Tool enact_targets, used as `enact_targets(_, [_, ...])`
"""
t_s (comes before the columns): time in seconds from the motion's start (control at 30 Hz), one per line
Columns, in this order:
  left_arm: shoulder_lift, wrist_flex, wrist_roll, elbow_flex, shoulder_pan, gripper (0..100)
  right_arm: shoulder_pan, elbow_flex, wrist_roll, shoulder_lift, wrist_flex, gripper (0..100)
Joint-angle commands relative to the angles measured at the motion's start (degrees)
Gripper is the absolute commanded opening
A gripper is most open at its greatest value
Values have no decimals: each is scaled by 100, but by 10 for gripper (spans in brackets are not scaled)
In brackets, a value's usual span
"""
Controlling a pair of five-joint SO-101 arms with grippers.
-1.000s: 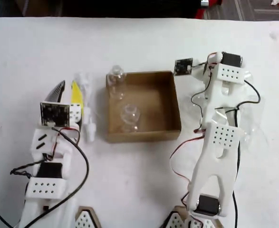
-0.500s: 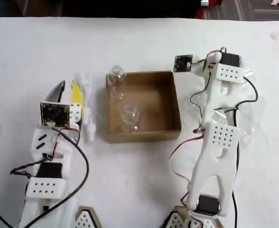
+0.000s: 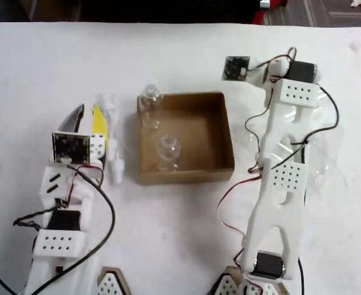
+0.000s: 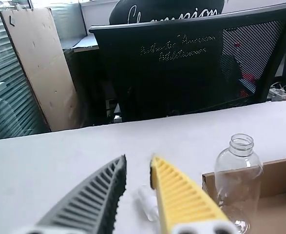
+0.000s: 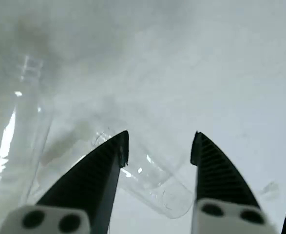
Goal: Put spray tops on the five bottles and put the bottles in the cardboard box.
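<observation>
Currently we see the right gripper [image 5: 160, 141] spread over a clear plastic bottle [image 5: 155, 187] lying on the white table [image 5: 230, 58]; left gripper [image 4: 138, 163] slightly parted, empty.

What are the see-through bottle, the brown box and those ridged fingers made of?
The bottle looks like clear, glossy plastic: the background shows through it and it catches highlights. The cardboard box is matte brown cardboard, judging by its plain, dull walls. The fingers seem to be hard matte plastic, one yellow and one grey, with ridges; possibly printed.
</observation>
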Motion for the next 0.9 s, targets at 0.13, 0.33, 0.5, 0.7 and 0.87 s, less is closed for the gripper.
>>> enact_targets(0.13, [13,-185,-53,-88,-22,80,629,527,844,-347,145,187])
enact_targets(0.33, [13,-185,-53,-88,-22,80,541,571,1002,-338,154,187])
enact_targets(0.5, [13,-185,-53,-88,-22,80,497,905,1134,-338,145,187])
enact_targets(0.7, [13,-185,-53,-88,-13,80,374,1055,1336,-330,31,184])
enact_targets(0.87, [13,-185,-53,-88,-13,80,418,993,1336,-48,-242,184])
